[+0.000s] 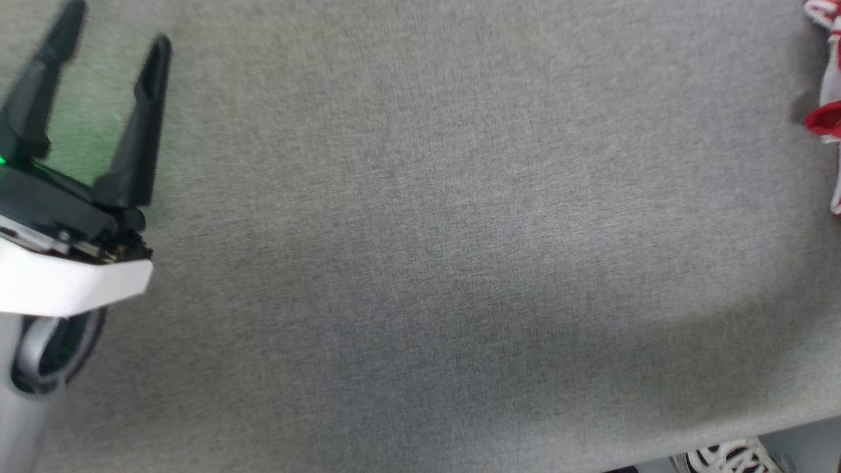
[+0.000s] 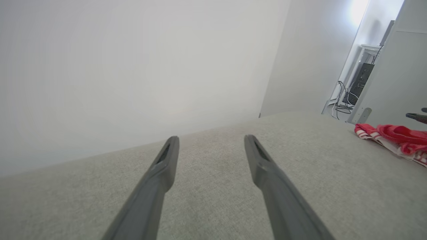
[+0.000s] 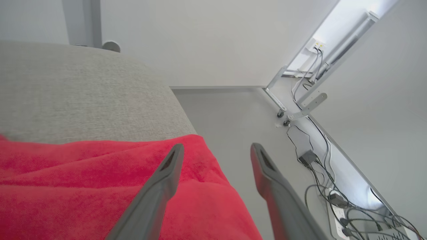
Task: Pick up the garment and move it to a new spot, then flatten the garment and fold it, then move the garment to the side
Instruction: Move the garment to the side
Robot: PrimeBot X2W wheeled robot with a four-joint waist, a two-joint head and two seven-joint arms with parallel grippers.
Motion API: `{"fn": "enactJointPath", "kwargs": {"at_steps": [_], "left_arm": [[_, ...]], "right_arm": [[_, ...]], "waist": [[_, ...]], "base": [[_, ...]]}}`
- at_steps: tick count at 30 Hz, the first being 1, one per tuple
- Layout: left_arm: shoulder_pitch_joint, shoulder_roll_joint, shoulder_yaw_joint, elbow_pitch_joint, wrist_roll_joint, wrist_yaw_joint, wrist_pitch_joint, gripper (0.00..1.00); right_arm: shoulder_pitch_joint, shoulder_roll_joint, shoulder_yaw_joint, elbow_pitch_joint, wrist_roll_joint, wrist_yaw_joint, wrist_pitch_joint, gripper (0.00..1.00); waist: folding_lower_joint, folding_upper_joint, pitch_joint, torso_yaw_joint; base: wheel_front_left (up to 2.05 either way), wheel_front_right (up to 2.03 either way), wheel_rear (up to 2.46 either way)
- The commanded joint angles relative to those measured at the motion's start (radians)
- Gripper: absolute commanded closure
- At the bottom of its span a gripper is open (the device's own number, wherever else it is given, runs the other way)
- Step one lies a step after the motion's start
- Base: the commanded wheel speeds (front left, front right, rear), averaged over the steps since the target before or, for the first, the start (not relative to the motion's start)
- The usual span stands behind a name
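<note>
**Soft red jersey at the right edge, both grippers open**

The garment [image 1: 826,121] lies bunched at the right edge of the grey tabletop [image 1: 420,236]. It is well apart from the left gripper [image 1: 117,29], which stands at the left with its fingers wide apart and nothing between them. In the right wrist view the right gripper [image 3: 217,148] is close over the red cloth, fingers also apart and holding nothing. The cloth there seems to hang a little over the tabletop's corner.

I judge the shirt to be light, soft and limp: it will sag and not keep a shape, and the hanging part may drag it off. A good hold would be a pinch on a thick fold or the striped trim, not one thin layer.
</note>
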Motion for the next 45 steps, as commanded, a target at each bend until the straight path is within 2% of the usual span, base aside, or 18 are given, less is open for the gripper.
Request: {"fn": "enactJointPath", "kwargs": {"at_steps": [1,10,16,24,35,45], "left_arm": [[0.028,-0.015,0.004,0.018,-0.005,0.003,-0.005,0.00],[0.190,-0.130,0.025,0.149,0.002,0.003,-0.005,0.00],[0.269,-0.189,0.035,0.244,0.024,0.003,-0.005,0.00],[0.367,-0.261,0.062,0.343,0.041,0.003,-0.005,0.00],[0.524,-0.326,0.142,0.355,0.077,0.003,-0.005,0.00],[0.625,-0.369,0.186,0.297,0.121,0.003,-0.005,0.00]], "right_arm": [[0.028,-0.011,0.037,0.009,0.011,-0.003,-0.009,0.00],[0.168,0.030,0.331,0.004,0.132,-0.002,-0.036,0.00],[0.267,0.048,0.472,0.006,0.190,-0.002,-0.083,0.00],[0.394,0.073,0.564,0.048,0.253,-0.002,-0.217,0.00],[0.531,0.073,0.653,0.036,0.330,-0.002,-0.296,0.00],[0.682,0.082,0.593,-0.119,0.390,-0.002,-0.291,0.00]], "waist": [[-0.0001,0.0000,-0.058,0.022],[-0.0001,0.0000,-0.252,0.086],[-0.0001,0.0000,-0.367,0.134],[-0.0001,0.0000,-0.498,0.196],[-0.0001,0.0000,-0.612,0.232],[-0.0001,0.0000,-0.664,0.242]], "base": [[0.00,0.00,0.00],[0.00,0.00,0.00],[0.00,0.00,0.00],[0.00,0.00,0.00],[0.00,0.00,0.00],[0.00,0.00,0.00]]}}
